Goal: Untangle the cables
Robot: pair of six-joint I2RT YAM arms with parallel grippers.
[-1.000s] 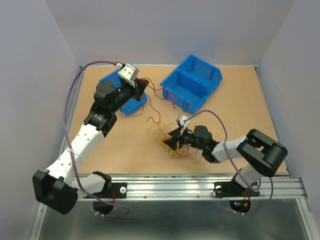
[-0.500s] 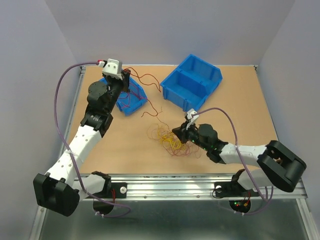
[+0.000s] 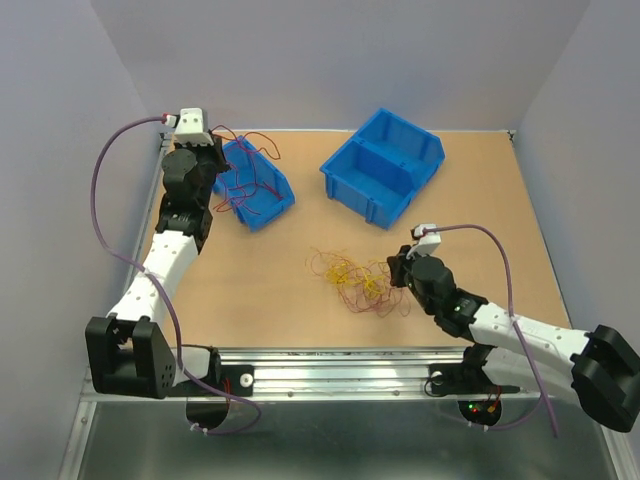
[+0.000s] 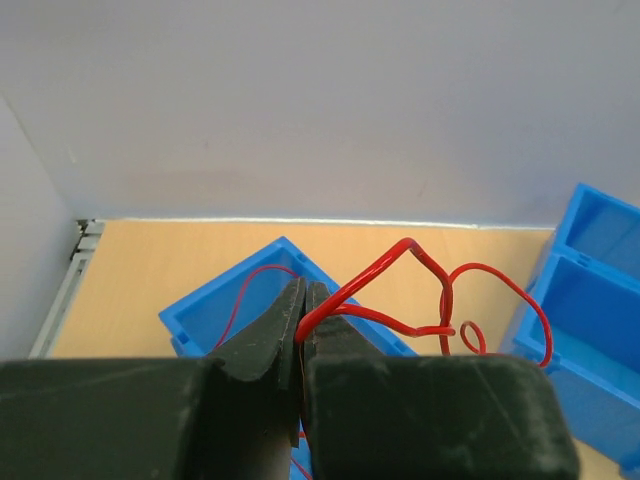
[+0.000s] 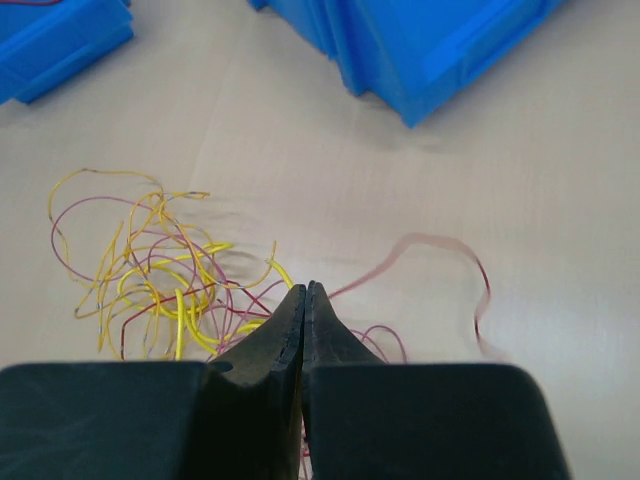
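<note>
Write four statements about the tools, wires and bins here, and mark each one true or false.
1. The left tool is clamped on a red wire. True.
2. The tangle lies inside the large blue bin. False: it lies on the table, nearer the arms than that bin.
3. The right tool has its jaws shut. True.
4. Only one blue bin is on the table. False: there are two, and the small blue bin sits at the far left.

left claw (image 4: 303,297) raised far back, pinched tight; right claw (image 5: 304,296) low, closed
</note>
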